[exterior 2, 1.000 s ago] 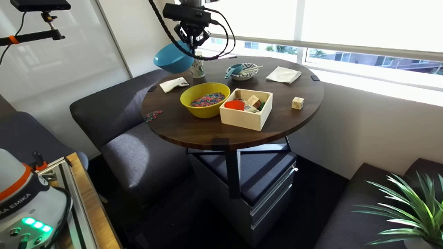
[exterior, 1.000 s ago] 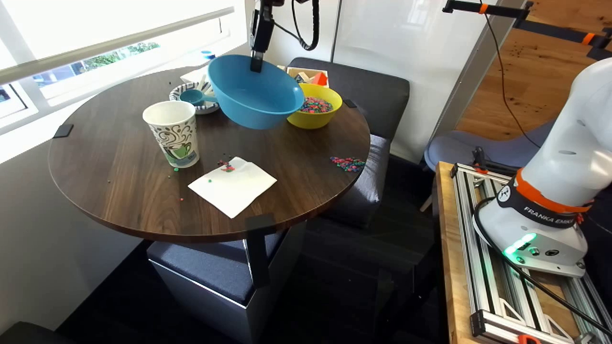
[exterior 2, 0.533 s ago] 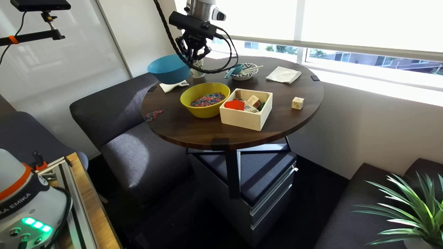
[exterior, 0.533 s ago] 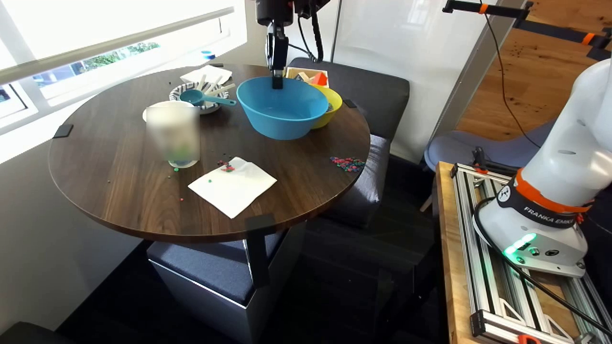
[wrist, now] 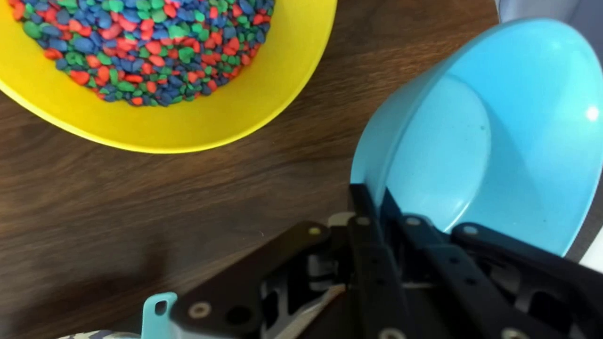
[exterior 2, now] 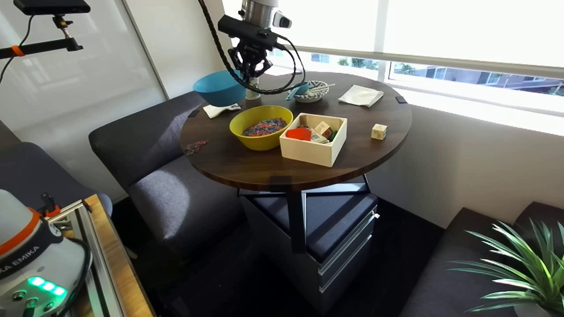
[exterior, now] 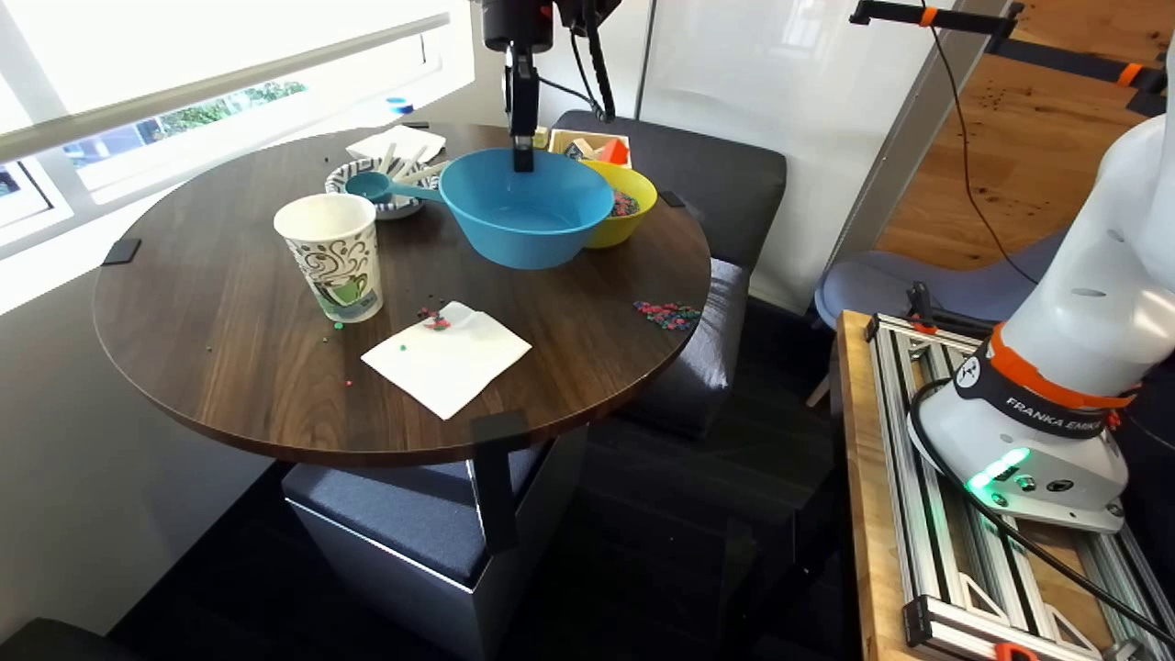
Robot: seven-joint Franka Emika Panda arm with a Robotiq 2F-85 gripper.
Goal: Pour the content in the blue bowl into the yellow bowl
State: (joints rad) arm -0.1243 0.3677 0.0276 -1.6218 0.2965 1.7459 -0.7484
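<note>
Lower and more level than a second ago, the blue bowl (wrist: 499, 136) (all but empty inside, I think) hangs by one edge, its rim pinched in my gripper (wrist: 374, 200). With so narrow a hold, I judge, it could twist if its base lands unevenly. Next comes the yellow bowl (wrist: 188, 125), the heap of coloured bits (wrist: 150, 52) inside it; a sideways bump could spill some. In an exterior view the blue bowl (exterior: 528, 243) covers part of the yellow one, but my wrist view shows table (wrist: 188, 202) between them. Farther out, an exterior view adds a wooden box (exterior 2: 306, 151) beside the yellow bowl, missing from the wrist view.
</note>
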